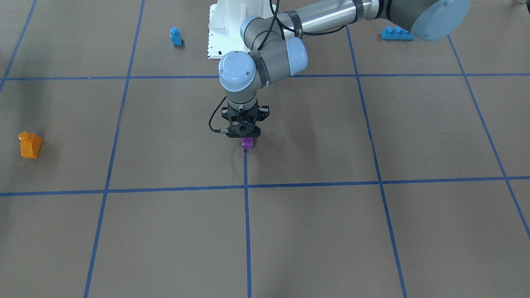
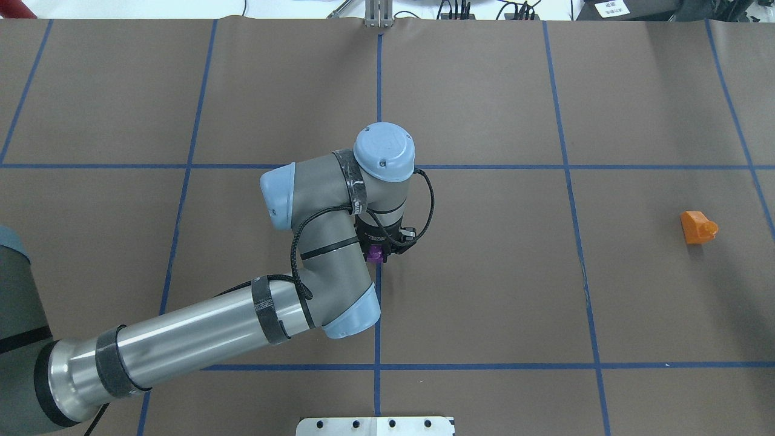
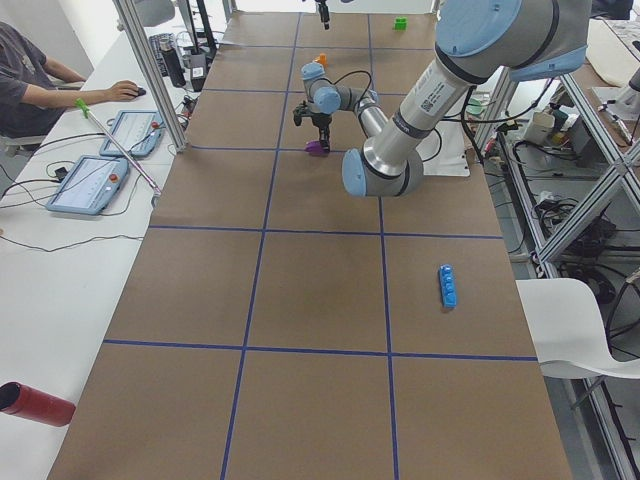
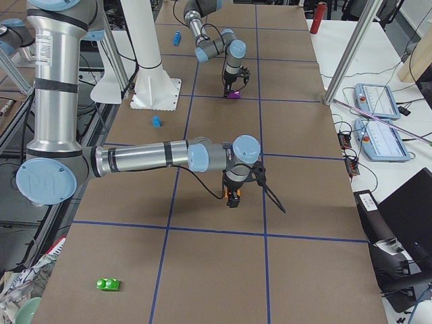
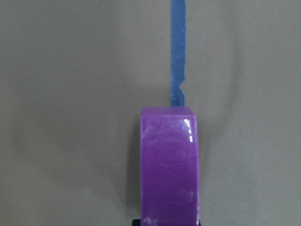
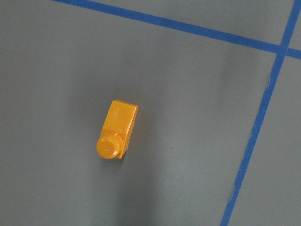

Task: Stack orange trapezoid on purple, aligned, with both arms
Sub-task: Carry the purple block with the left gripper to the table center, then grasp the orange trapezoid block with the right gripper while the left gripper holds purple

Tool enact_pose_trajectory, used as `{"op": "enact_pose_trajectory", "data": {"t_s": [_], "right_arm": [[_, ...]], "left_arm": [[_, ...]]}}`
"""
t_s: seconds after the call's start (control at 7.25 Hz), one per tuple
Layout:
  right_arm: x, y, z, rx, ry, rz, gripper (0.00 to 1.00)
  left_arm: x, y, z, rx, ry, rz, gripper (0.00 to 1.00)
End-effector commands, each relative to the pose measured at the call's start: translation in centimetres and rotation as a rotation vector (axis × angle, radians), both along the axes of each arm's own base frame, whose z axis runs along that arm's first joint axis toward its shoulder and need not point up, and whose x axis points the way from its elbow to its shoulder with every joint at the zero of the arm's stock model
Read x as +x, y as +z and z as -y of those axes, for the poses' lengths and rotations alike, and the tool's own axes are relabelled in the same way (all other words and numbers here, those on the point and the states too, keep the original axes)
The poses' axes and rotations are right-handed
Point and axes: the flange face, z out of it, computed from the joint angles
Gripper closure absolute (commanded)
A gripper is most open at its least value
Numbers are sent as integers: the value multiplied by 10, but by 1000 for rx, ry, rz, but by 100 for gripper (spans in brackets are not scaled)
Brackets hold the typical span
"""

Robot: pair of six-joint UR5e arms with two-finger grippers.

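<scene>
The purple brick (image 1: 247,143) is at the end of a blue tape line in the middle of the table, at or just above its surface. My left gripper (image 1: 244,133) points straight down onto it and is shut on it. The brick fills the lower middle of the left wrist view (image 5: 169,165) and also shows in the overhead view (image 2: 376,254). The orange trapezoid (image 2: 696,227) lies alone far to my right, stud sideways, and shows in the right wrist view (image 6: 116,130). My right gripper (image 4: 233,198) hangs above it; I cannot tell whether it is open.
A small blue single-stud brick (image 1: 176,36) and a long blue brick (image 1: 396,33) lie near the white base plate (image 1: 219,25). A green brick (image 4: 108,284) lies at my right end of the table. An operator (image 3: 30,80) sits at the side desk.
</scene>
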Motion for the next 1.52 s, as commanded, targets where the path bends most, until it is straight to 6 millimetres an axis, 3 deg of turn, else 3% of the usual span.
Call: {"op": "enact_pose_trajectory", "data": {"t_s": [0.0,0.14,0.28,0.41,0.55,0.83,0.97,1.24,1.38], "right_arm": [[-2,2,0,-3,-4,-1,0],[-8,3,-1,-5,-16,-3,0],[-16,0,0,-45,10,-11,0],[-30,-4,2,-62,8,-22,0],[-37,-4,2,-63,-4,-26,0],[-80,-19,10,-106,22,-56,0],[-104,-13,11,-103,64,-68,0],[-136,1,9,-99,148,-58,0],[-142,5,7,-90,154,-86,0]], "left_arm": [[3,0,-1,-1,3,3,99],[2,-2,-1,-1,1,0,64],[2,-3,-1,-1,1,0,16],[-5,-13,5,3,-12,-12,0],[-16,-20,19,4,-33,-18,0],[-41,-37,29,4,-58,-25,0],[-51,-44,30,3,-66,-27,0],[-52,-44,30,4,-68,-28,0],[-52,-44,30,-13,-88,-24,0]]}}
